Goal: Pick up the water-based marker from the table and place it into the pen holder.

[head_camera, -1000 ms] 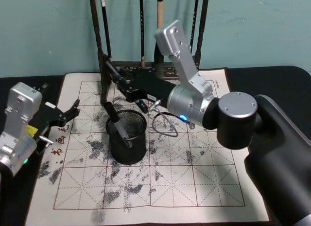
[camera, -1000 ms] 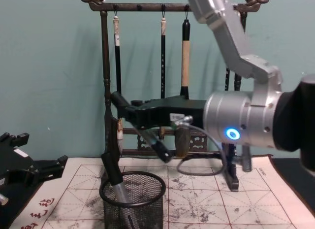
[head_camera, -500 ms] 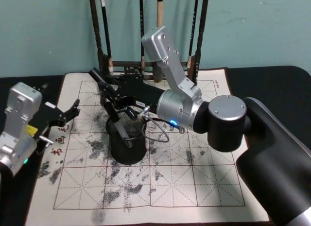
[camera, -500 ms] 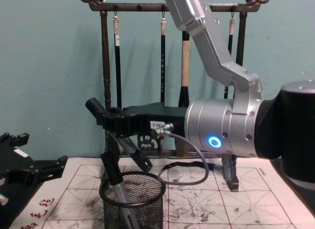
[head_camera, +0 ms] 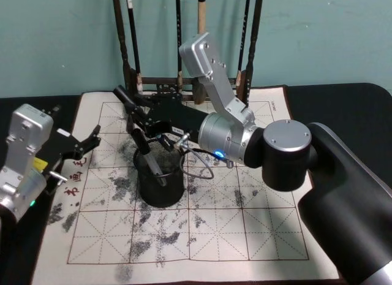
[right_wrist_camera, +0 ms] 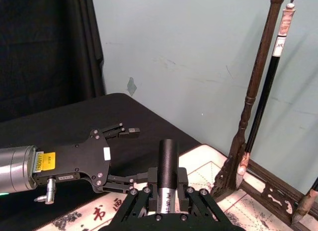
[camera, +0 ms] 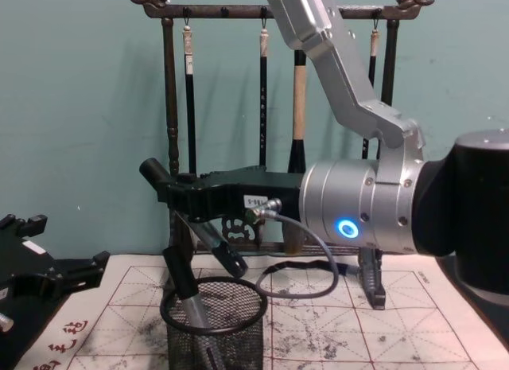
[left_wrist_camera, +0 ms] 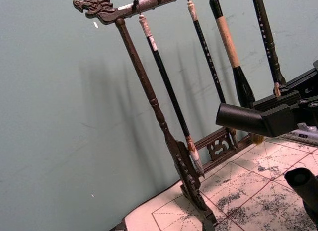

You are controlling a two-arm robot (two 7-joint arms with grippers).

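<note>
Teal wall, cream felt mat on dark desk [head_camera: 343, 95] | left end effector [head_camera: 86, 143] parked, fingers spread, empty | round black wire-mesh pen holder [head_camera: 160, 174] | right end effector [head_camera: 139, 116] above it, clenched on black-capped water-based marker [camera: 208, 237], tilted to drop in.

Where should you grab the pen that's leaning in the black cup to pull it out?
Probably by its black upper end, the part that sticks out above the pen holder's rim; the rest sits inside the mesh. It tilts toward the robot's left, so come from above on that side, along the tilt. The right hand, shut on another marker, is over the holder.
</note>
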